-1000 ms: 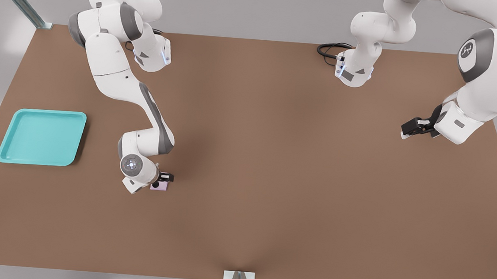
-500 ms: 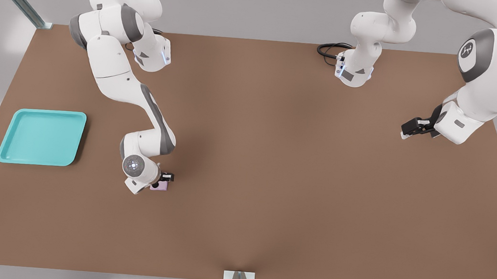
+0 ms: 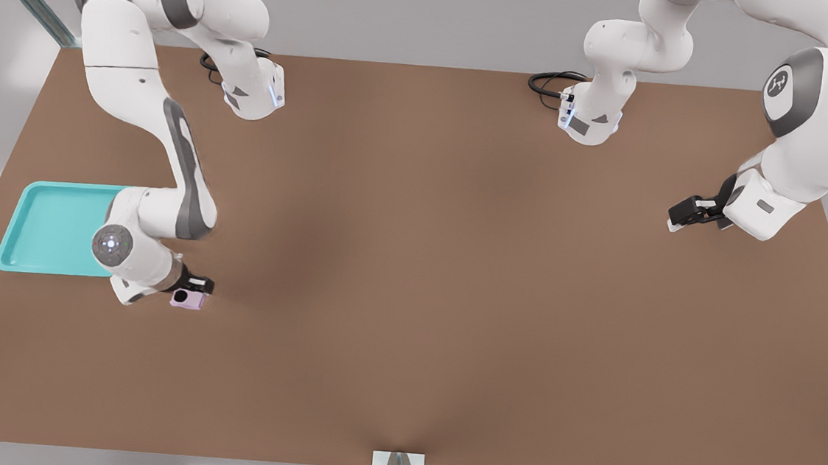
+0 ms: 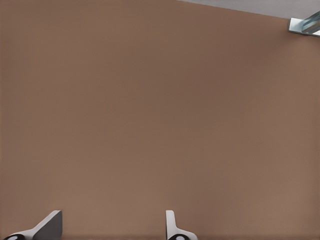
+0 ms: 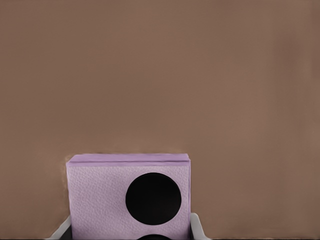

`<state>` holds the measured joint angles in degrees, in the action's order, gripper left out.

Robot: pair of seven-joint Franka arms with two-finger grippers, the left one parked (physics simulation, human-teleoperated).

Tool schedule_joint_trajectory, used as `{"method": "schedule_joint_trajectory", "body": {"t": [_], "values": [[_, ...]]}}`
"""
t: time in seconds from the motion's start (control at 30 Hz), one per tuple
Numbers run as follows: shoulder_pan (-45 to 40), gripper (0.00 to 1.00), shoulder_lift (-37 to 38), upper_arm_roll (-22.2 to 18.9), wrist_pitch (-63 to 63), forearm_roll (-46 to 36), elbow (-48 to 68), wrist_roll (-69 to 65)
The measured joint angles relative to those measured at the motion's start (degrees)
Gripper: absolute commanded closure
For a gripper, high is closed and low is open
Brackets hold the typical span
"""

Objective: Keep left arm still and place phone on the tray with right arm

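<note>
White right arm (image 3: 170, 139) covers the flat turquoise rimmed tray's (image 3: 45, 226) corner; black two-finger tool (image 3: 191, 292) clamps small pink-lilac phone (image 3: 187, 300) (second lens cropped) at tray's 4 o'clock.

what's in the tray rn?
Nothing visible on the tray. The right arm's wrist covers its near-right corner. The hand, shut on the phone, is beside the tray, over the table.
</note>
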<state>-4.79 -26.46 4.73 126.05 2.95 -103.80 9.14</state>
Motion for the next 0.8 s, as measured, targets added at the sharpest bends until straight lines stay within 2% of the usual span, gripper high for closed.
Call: {"method": "schedule_joint_trajectory", "body": {"t": [0.13,0.33,0.37,0.4,0.57,0.67,0.77,0.8], "values": [[-9.66,0.37,4.38,0.01,-0.94,0.01,-5.68,-4.25],[-24.46,0.36,3.03,-0.09,-1.42,0.04,-5.72,-14.16],[-25.64,0.06,2.80,-0.14,-1.48,0.10,-5.64,-15.83],[-26.64,0.00,2.65,-0.17,-1.59,0.30,-5.60,-17.32],[-27.44,0.00,2.52,0.39,-2.17,0.77,-1.68,-23.65],[-24.05,0.00,4.07,6.62,-6.41,2.25,11.18,-25.28],[-22.20,0.00,6.15,20.61,-12.24,6.28,19.72,-24.21],[-22.05,0.00,7.16,24.10,-14.47,7.20,21.11,-23.63]]}}
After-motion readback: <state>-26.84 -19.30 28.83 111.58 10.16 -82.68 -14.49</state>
